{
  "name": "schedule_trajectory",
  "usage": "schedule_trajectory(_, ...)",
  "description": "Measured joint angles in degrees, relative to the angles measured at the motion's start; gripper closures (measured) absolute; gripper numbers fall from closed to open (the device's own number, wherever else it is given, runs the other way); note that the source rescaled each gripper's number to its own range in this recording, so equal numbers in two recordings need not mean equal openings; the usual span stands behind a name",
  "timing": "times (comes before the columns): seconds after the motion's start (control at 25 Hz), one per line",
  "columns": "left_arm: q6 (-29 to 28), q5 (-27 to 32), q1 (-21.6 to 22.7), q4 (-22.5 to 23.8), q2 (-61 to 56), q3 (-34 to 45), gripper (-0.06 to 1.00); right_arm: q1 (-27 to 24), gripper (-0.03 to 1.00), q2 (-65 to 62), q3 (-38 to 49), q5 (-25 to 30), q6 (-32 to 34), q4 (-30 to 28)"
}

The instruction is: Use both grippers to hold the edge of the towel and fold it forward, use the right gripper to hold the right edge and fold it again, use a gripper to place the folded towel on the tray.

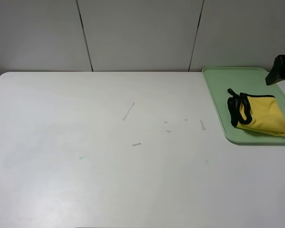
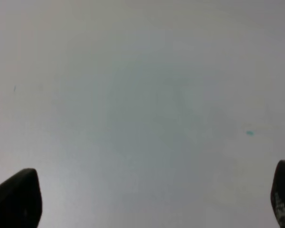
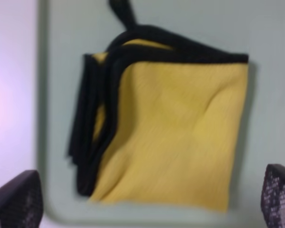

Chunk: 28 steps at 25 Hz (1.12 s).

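The yellow towel (image 1: pixel 259 114) with black trim lies folded on the light green tray (image 1: pixel 218 85) at the right of the table. The right wrist view shows the towel (image 3: pixel 175 137) lying flat on the tray (image 3: pixel 61 95) below the camera. My right gripper (image 3: pixel 147 199) is open and empty above the towel, its two fingertips (image 3: pixel 16 199) wide apart. In the high view only a black part of the right arm (image 1: pixel 281 69) shows, above the tray's far right corner. My left gripper (image 2: pixel 147 199) is open and empty over bare table; it is out of the high view.
The white table (image 1: pixel 109 156) carries a few small tape scraps (image 1: pixel 136 144) and scuff marks near its middle. A grey panelled wall (image 1: pixel 142 33) stands behind it. The tray reaches past the right edge of the high view.
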Motion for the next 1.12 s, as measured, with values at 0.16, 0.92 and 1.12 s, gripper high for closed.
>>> schedule_trajectory(0.16, 0.0, 0.0, 0.0, 0.0, 0.0, 0.0, -0.02, 0.0, -0.03, -8.21, 2.89, 6.6, 0.33, 1.18)
schedule_trajectory(0.92, 0.0, 0.0, 0.0, 0.0, 0.0, 0.0, -0.02, 9.17, -0.03, -51.57, 27.68, 10.12, -6.51, 13.03)
schedule_trajectory(1.12, 0.0, 0.0, 0.0, 0.0, 0.0, 0.0, -0.02, 15.65, -0.03, -60.11, 27.93, 13.88, -6.81, 10.78)
